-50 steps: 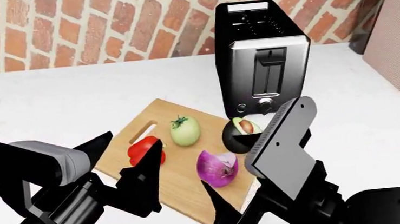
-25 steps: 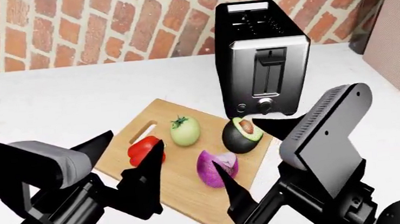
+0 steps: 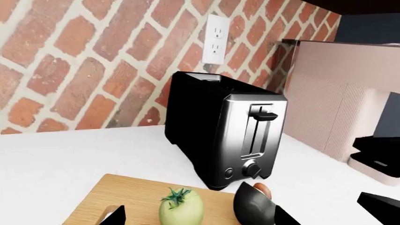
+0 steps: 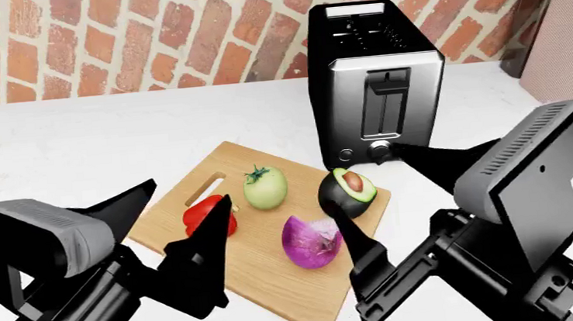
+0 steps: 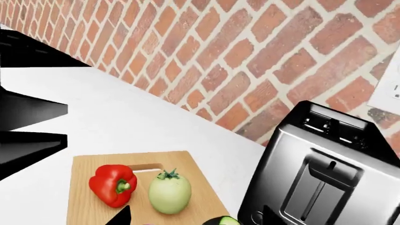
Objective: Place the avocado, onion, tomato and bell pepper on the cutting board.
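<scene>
The dark halved avocado point(image 4: 348, 192) sits on the light-wood cutting board point(image 4: 172, 214), just ahead of the spread, empty right claw point(image 4: 383, 199).

1. Both arms are matte black, built of blocky, angular links.
2. Each wrist carries a grey rounded-rectangle housing.
3. The left hand point(image 4: 174, 236) and right hand point(image 4: 389, 198) have pointed, wedge-shaped black fingers.
</scene>
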Controlling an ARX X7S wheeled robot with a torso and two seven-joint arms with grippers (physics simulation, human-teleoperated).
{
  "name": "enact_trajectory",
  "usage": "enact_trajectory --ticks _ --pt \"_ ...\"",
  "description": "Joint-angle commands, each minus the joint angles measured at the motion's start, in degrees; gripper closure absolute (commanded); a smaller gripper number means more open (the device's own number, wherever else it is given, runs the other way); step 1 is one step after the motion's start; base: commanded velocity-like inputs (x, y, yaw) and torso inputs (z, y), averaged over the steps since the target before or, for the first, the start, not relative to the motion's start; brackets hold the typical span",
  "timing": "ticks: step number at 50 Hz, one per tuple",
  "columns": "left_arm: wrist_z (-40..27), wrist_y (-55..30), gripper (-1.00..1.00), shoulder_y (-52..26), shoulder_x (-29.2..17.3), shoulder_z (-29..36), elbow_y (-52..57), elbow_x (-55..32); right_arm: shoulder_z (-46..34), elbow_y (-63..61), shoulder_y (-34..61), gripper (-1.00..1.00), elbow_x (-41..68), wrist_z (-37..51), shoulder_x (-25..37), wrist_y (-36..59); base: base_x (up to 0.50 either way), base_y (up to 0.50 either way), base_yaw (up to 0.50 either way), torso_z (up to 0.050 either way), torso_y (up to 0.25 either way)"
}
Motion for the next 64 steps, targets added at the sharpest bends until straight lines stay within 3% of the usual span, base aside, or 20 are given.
enact_trajectory --ticks 1,11,27,31,36,42,49,60,64 --pt "-1.4 1.7 -1.00 0.3 -2.7 -2.9 2.6 -3.9 3.1 -1.9 -0.7 -1.00 2.0 2.0 3.2 -3.6 0.00 0.00 0.00 0.000 0.000" --pt "-2.6 2.5 -1.00 -1.2 -4.2 -4.5 3.7 -5.3 5.3 -1.8 -1.0 -1.00 1.9 2.3 4.7 -5.9 0.00 0.00 0.00 0.000 0.000" --pt "-3.9 3.7 -1.00 -2.9 -6.2 -6.8 4.9 -7.3 14.5 -6.1 -0.5 -1.00 9.2 5.9 12.9 -10.5 0.00 0.00 0.00 0.000 0.000" --pt "-5.0 4.4 -1.00 -2.5 -7.9 -8.2 6.1 -9.2 21.2 -6.1 -1.7 -1.00 12.5 6.9 11.1 -5.6 0.00 0.00 0.00 0.000 0.000" --pt "-6.0 5.1 -1.00 -1.4 -9.9 -10.6 6.7 -10.6 39.7 -6.1 -2.0 -1.00 24.3 12.5 0.8 12.9 0.00 0.00 0.00 0.000 0.000" --pt "-6.7 6.6 -1.00 0.6 -12.0 -14.5 8.2 -13.3 49.8 -6.0 -1.6 -1.00 32.9 18.1 -5.0 22.7 0.00 0.00 0.00 0.000 0.000" --pt "-6.9 6.9 -1.00 2.9 -13.5 -19.2 9.0 -15.3 54.2 -5.9 3.6 -1.00 45.0 27.7 -6.0 27.1 0.00 0.00 0.00 0.000 0.000" --pt "-8.1 1.0 -1.00 2.0 -9.8 -27.4 9.1 -19.8 56.5 -5.9 12.4 -1.00 57.9 37.3 -2.5 26.7 0.00 0.00 0.00 0.000 0.000" --pt "-11.2 -6.7 -1.00 -2.5 -5.8 -32.3 9.1 -26.5 55.8 -5.9 14.9 -1.00 60.7 39.5 -2.2 26.6 0.00 0.00 0.00 0.000 0.000"
